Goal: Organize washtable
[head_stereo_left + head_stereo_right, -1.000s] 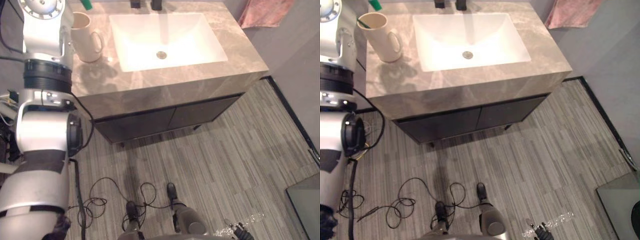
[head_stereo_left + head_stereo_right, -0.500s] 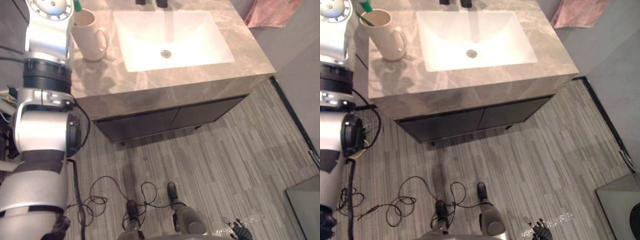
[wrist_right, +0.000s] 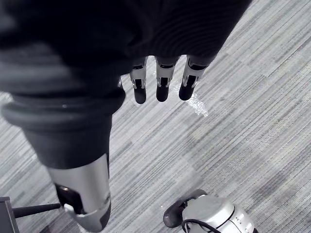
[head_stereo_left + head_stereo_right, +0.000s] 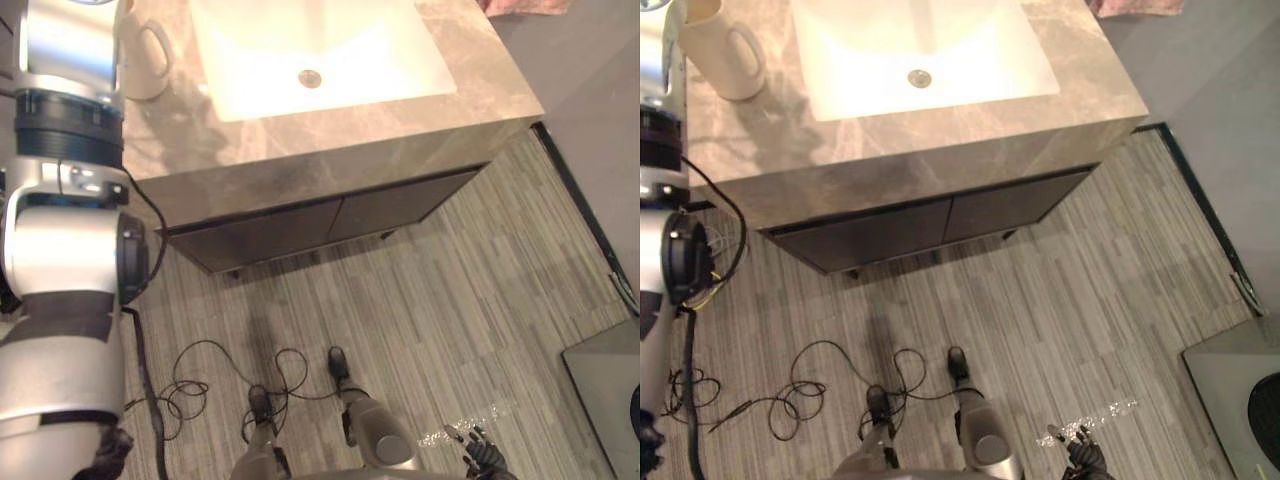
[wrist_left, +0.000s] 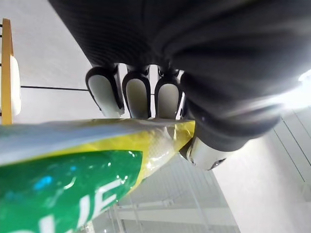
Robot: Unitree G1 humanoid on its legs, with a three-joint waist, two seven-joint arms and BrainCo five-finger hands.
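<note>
Tube, yellow-green, pinched in left hand, fingers and thumb closed on it, in air by wall. I aim for mug left of sink on surface: line tube upright over rim, lower slowly, release only once inside. Right hand hangs slack above floor.

Left arm: silver-grey shells, black ribbed ring at one joint, dark band lower down. Left robot hand and right robot hand: dark ribbed covers, silver dark-tipped fingers.
</note>
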